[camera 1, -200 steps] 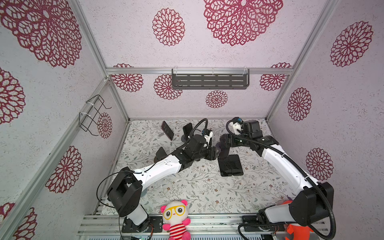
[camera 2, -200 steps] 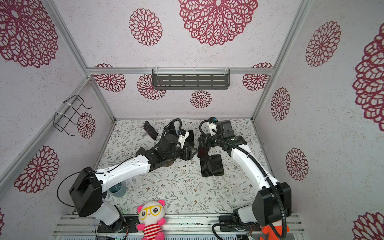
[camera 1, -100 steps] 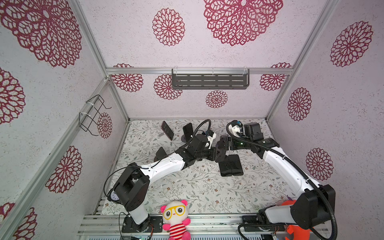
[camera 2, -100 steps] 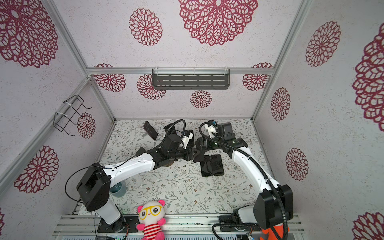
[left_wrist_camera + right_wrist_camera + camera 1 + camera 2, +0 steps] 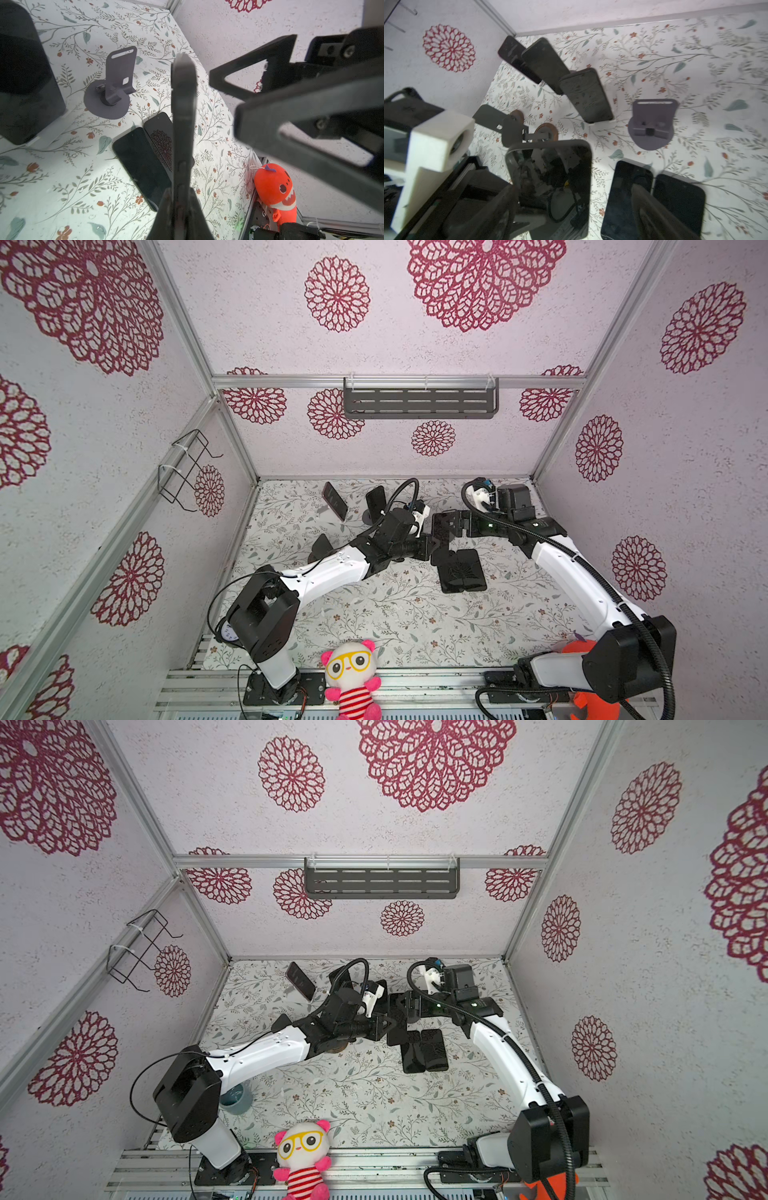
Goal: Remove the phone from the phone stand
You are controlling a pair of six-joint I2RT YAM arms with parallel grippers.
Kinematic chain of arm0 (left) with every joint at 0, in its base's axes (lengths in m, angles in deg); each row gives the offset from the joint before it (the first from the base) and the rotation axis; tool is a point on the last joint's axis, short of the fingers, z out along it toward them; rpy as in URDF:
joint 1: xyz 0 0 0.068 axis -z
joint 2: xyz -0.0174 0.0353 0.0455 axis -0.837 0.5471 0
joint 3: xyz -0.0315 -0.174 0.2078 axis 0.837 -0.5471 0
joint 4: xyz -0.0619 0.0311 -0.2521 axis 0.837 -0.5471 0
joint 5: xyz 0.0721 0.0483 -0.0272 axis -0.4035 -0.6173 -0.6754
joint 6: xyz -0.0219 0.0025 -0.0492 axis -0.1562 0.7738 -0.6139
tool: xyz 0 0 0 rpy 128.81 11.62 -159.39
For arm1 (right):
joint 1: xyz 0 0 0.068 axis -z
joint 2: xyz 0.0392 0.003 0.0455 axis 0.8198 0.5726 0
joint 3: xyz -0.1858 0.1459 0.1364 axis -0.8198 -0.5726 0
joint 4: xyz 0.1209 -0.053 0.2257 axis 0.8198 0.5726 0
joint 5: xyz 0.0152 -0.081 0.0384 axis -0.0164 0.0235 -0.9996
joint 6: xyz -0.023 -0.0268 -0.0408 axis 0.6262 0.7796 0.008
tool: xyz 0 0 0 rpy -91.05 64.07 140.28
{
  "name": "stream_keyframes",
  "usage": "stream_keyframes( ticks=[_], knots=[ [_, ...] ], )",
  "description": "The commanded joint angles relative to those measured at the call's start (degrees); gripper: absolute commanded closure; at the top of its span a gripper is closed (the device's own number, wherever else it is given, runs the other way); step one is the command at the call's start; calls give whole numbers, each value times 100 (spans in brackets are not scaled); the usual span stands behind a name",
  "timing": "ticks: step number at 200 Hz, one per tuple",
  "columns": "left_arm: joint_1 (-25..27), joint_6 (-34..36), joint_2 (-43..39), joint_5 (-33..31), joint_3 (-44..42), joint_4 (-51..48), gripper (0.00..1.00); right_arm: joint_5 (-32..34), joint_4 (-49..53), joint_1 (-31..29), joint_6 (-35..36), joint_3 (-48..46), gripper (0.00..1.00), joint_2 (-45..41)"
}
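A dark phone [image 5: 184,93] hangs off the table, edge-on in the left wrist view, with my left gripper [image 5: 181,193] shut on its lower end. In both top views this phone [image 5: 439,556] [image 5: 397,1036] is at mid-table, where the two grippers meet. My right gripper [image 5: 574,187] is open, its fingers [image 5: 654,212] standing either side of the phone's glossy screen [image 5: 550,176] without pressing it. An empty grey phone stand [image 5: 652,122] [image 5: 116,83] sits just behind. The left gripper [image 5: 430,545] comes from the left, the right gripper [image 5: 448,524] from the back right.
Two phones [image 5: 461,572] lie flat side by side under the grippers. More phones lean on stands at the back left [image 5: 334,501] [image 5: 376,499]. Another empty stand [image 5: 322,547] is beside the left arm. A plush doll [image 5: 353,672] and an orange toy [image 5: 274,187] sit at the front edge.
My left gripper reached in to the right and closed on the phone. My right gripper, which carried the phone, has spread its fingers wider and let go.
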Motion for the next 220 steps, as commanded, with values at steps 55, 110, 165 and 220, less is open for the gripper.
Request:
stream_keyframes(
  ticks=[55, 110, 165, 220],
  knots=[
    [210, -1797, 10, -942, 133, -1345, 100, 2342, 700, 748, 447, -822, 19, -471],
    [348, -2369, 413, -880, 141, -1509, 100, 2114, 187, 866, 293, -1540, 32, -358],
    [344, -2410, 962, -743, 474, -1800, 100, 1957, 94, 1057, 402, -1688, 40, -174],
    [334, -2466, 1309, -589, 663, -1703, 100, 1801, -41, 1129, 440, -1736, 69, 87]
  ],
)
